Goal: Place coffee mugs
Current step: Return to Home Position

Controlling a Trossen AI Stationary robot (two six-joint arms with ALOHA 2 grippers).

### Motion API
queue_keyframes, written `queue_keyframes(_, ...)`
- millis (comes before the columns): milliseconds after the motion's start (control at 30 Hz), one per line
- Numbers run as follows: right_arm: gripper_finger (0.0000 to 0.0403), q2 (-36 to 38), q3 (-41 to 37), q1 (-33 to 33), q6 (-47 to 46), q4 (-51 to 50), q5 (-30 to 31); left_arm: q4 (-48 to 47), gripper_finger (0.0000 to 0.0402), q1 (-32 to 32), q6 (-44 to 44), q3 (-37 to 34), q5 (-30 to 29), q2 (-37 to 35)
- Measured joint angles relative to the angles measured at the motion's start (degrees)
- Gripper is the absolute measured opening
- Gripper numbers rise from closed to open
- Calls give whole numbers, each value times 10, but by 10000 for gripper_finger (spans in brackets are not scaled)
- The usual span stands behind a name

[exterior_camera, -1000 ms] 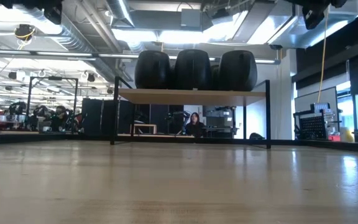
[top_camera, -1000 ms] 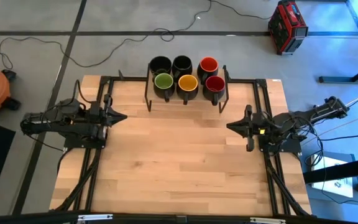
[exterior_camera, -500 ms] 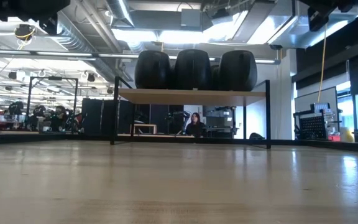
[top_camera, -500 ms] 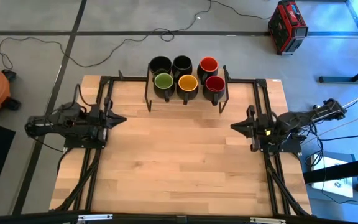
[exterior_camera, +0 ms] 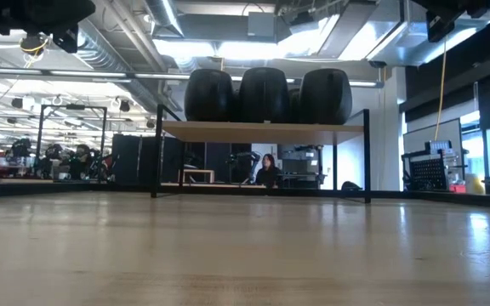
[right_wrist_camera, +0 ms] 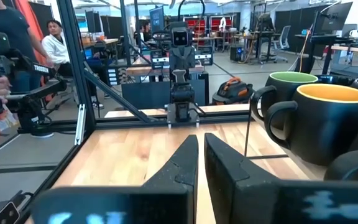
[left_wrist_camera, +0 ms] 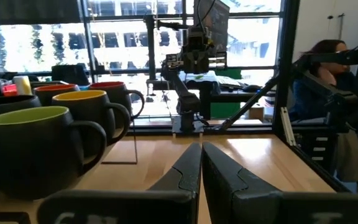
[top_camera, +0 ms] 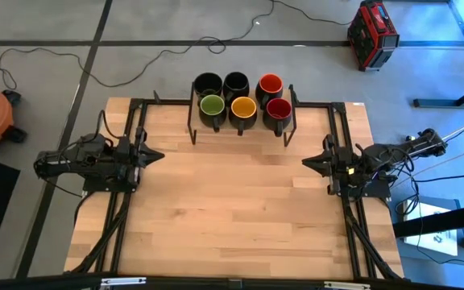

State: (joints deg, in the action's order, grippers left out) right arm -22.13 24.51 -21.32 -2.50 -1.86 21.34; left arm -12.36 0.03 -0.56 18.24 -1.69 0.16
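Wooden counter, high view, with a black-framed shelf standing at its far edge. Left gripper lies over the counter off the shelf's left front corner, well apart from it and pointing inward; its jaws are pressed together. Right gripper lies off the shelf's right front corner, likewise apart and pointing inward, jaws pressed together. All six coffee mugs stand upright on the shelf in two rows of three. Back row, left to right: black mug, second black mug, orange-red mug. Front row, left to right: green mug, yellow mug, dark red mug. Neighbouring mugs stand just beside one another.
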Motion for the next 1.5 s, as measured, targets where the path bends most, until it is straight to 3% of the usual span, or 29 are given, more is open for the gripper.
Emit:
queue_keyframes(400, 19, -1, -1, 0, -23, -12, 1, 0, 7, 0, 0, 0, 20, 0)
queue_keyframes(767, 19, 16, -144, 0, -39, 191, 16, 23, 7, 0, 4, -1, 12, 0)
queue_keyframes(1000, 19, 25, -182, 0, -65, 199, 14, 84, 7, 0, 28, -71, 5, 0)
queue_keyframes(1233, 19, 96, -241, 0, -32, 206, -105, 179, 7, 0, 35, -148, 15, 0)
queue_keyframes(1500, 19, 223, -241, 38, -16, 83, -156, 219, 7, 0, 47, -173, 21, 0)
